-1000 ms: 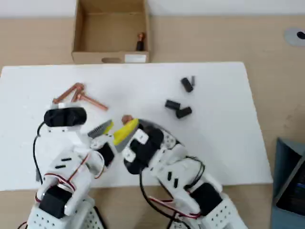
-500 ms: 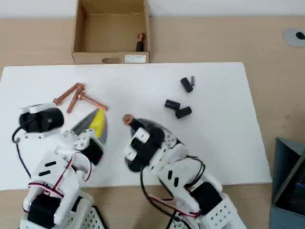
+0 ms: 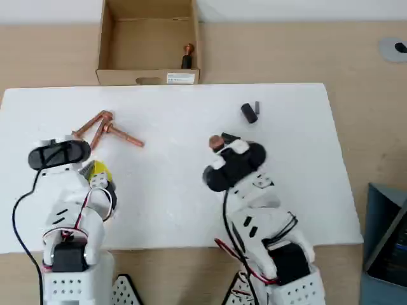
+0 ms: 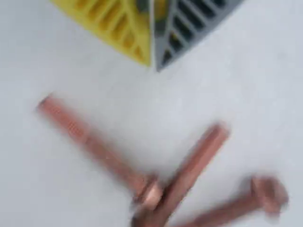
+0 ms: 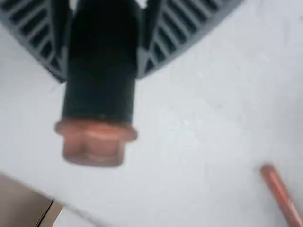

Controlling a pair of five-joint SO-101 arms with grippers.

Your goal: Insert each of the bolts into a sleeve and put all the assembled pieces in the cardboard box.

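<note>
My right gripper point(image 5: 102, 71) clamps a sleeved bolt point(image 5: 98, 109) above the white mat point(image 3: 172, 197); my left gripper point(image 4: 153, 64), pinched empty, hovers by three bolts point(image 3: 105, 130). A loose sleeve point(image 3: 248, 113) lies on the mat. The box point(image 3: 100, 44), on the tan table point(image 3: 369, 95), holds one assembly point(image 3: 187, 56).

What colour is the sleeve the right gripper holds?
The sleeve is black; best seen in the right wrist view.

Tan wooden tabletop point(image 3: 51, 57), white mat point(image 3: 168, 190) across it, blue-grey bin point(image 3: 385, 235) at right edge, pale wall point(image 3: 286, 9) behind
</note>
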